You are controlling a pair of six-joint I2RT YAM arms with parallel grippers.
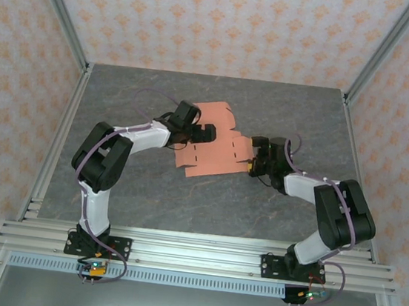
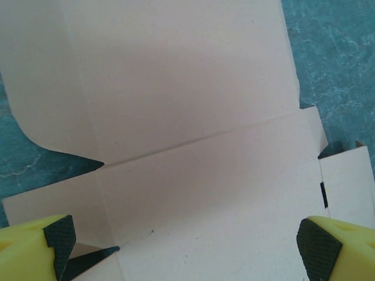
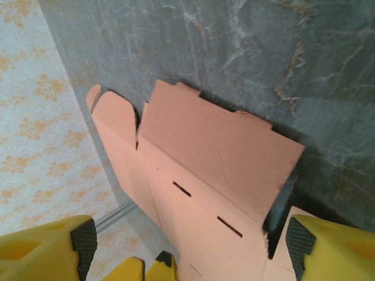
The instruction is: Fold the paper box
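Note:
The paper box [image 1: 216,153] is a flat salmon-orange die-cut sheet lying in the middle of the grey table. My left gripper [image 1: 204,132] hovers over its upper left part. In the left wrist view its jaws are open wide over the creased card [image 2: 193,117], with nothing between the pads [image 2: 58,240]. My right gripper [image 1: 253,159] is at the sheet's right edge and open. In the right wrist view [image 3: 190,249] the slotted sheet [image 3: 217,152] runs between the wide-set pads, one panel tilted up. The left pad stands clear of the card. The left arm's yellow fingers [image 3: 143,268] peek in below.
Aluminium posts and rails [image 1: 199,253] frame the grey marbled table [image 1: 147,191], with patterned walls on three sides. Bare table lies in front of the sheet and behind it. The two arm bases stand at the near edge.

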